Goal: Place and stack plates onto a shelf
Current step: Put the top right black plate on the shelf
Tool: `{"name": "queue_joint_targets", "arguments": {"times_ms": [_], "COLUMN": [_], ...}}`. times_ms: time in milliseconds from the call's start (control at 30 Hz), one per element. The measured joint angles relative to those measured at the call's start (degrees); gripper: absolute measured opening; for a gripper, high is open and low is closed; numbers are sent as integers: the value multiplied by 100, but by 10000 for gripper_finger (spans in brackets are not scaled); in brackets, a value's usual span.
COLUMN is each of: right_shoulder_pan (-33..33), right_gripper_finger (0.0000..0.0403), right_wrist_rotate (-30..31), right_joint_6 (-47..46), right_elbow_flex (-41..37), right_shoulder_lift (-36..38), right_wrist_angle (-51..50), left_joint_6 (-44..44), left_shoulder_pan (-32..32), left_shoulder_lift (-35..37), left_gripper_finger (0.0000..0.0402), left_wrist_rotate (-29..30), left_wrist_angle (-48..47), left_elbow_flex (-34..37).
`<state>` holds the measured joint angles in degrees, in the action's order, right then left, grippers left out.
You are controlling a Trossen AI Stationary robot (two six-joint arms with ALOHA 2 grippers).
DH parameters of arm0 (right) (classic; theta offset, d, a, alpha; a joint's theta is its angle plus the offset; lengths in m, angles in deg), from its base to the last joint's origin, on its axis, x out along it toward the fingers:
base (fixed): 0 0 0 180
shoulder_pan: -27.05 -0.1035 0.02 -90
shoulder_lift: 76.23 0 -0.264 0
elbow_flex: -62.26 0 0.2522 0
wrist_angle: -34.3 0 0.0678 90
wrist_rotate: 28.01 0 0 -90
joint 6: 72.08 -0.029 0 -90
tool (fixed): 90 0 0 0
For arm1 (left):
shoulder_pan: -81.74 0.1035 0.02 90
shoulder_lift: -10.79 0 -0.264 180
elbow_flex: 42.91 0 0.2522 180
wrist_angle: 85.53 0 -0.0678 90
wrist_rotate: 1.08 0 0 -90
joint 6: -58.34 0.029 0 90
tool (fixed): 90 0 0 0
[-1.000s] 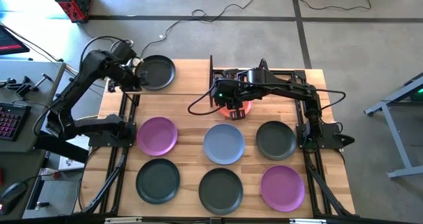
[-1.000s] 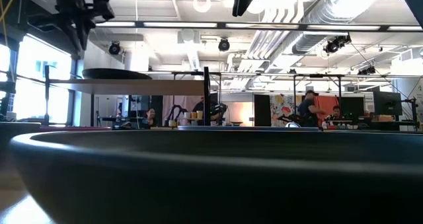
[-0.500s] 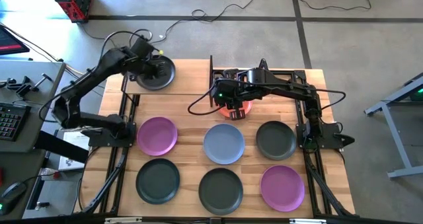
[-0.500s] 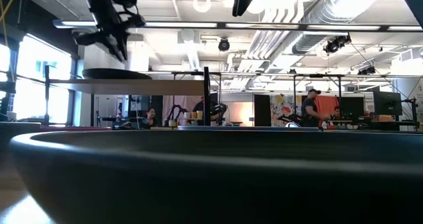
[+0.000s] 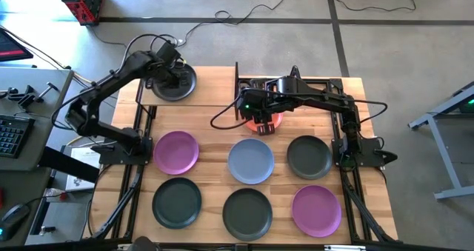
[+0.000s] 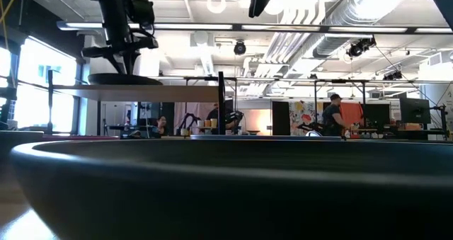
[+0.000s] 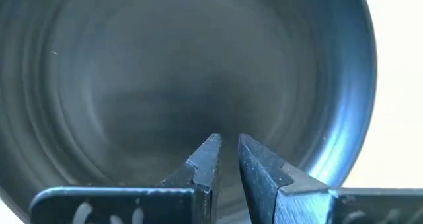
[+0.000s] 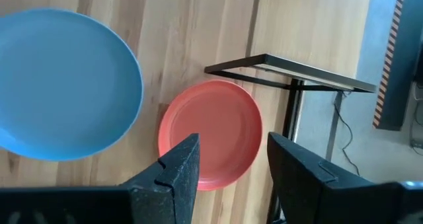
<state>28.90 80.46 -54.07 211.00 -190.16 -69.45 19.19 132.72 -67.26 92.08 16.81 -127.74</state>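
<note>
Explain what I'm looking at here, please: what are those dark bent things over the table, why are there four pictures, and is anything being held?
Those are two robot arms, each ending in a two-finger gripper. One picture looks straight down on the table, one looks level across it from just behind a dark plate, and one camera sits on each wrist.

The left gripper hovers over a dark grey plate already on the small wooden shelf; its wrist camera shows the fingers nearly together above that plate, holding nothing. The right gripper hangs open over the orange plate on the table beside the shelf, not gripping it.

Six more plates lie on the table: the light blue plate, two purple plates and three other dark grey ones.
</note>
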Motion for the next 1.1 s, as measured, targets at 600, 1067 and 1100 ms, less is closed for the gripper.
{"name": "queue_joint_targets", "arguments": {"times_ms": [600,1067,1100], "right_shoulder_pan": [0,0,0], "right_gripper_finger": [156,156,156], "right_wrist_rotate": [-28,-27,-28], "right_joint_6": [1,-152,-152], "right_elbow_flex": [0,0,2], "right_shoulder_lift": [0,0,0], "right_wrist_angle": [-1,-3,-3], "left_joint_6": [85,190,187], "left_shoulder_pan": [225,348,356], "left_shoulder_lift": [-393,-434,-432], "left_gripper_finger": [42,42,42], "left_wrist_rotate": [-117,24,32], "left_wrist_angle": [9,-194,-202], "left_elbow_flex": [-16,-24,-22]}}
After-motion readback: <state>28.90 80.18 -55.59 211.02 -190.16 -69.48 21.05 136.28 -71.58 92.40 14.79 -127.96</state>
